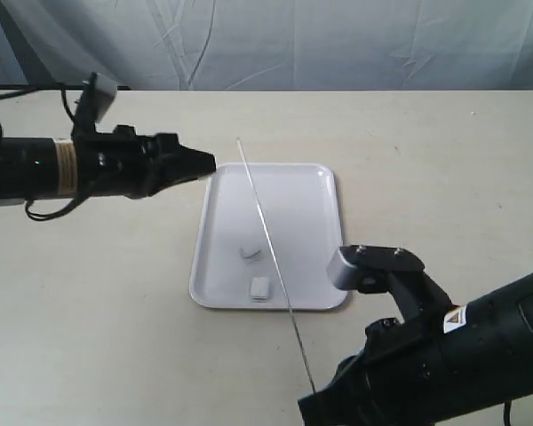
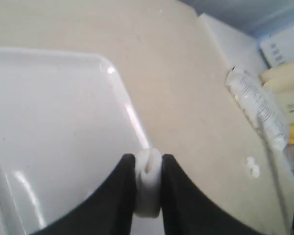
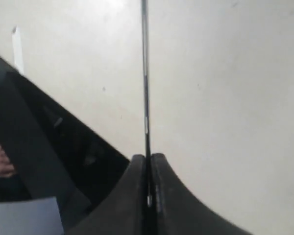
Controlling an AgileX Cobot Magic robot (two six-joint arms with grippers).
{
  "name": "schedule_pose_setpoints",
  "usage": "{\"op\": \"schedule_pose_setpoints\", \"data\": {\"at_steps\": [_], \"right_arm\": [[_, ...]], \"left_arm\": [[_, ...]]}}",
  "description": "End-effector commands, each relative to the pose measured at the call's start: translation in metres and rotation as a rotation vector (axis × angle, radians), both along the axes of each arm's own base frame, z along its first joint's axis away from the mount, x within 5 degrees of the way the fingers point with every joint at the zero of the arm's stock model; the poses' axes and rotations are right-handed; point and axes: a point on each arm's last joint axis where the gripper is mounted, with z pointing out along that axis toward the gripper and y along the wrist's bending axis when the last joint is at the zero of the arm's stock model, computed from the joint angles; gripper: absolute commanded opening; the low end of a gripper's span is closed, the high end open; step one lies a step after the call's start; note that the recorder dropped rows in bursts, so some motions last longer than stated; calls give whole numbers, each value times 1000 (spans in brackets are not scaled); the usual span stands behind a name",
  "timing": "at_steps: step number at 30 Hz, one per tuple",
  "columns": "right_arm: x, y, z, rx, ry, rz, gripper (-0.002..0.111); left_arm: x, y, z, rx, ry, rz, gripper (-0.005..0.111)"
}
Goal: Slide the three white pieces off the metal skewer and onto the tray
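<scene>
Left hand (image 1: 207, 165) clamped on one white piece (image 2: 148, 182), sitting at the tray (image 1: 311, 191) corner that faces the far and left edges of the worktop (image 1: 444, 151). Right hand (image 1: 313, 401) by the near edge, shut tight on the near end of the metal skewer (image 1: 266, 238). The rod slants over the tray toward the far edge. Second piece (image 1: 250, 253) and third piece (image 1: 259, 287) lie on the tray's near-left part, close together but not touching.
</scene>
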Motion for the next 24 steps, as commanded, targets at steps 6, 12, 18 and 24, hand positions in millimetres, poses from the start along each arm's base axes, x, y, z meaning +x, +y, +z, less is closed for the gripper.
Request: {"op": "schedule_pose_setpoints", "data": {"at_steps": [6, 12, 18, 24], "right_arm": [[29, 18, -3, -49, -81, -27, -1], [76, 30, -5, -142, -41, -79, -1], [118, 28, -8, -338, 23, -53, -1], [130, 33, -25, -430, 73, -5, -1]], "left_arm": [[-15, -49, -55, 227, 4, -110, 20], [-12, -47, -60, 251, 3, -74, 32], [-9, -42, -60, 282, -15, -58, 39], [-1, -27, -37, 267, -79, -6, 44]]}}
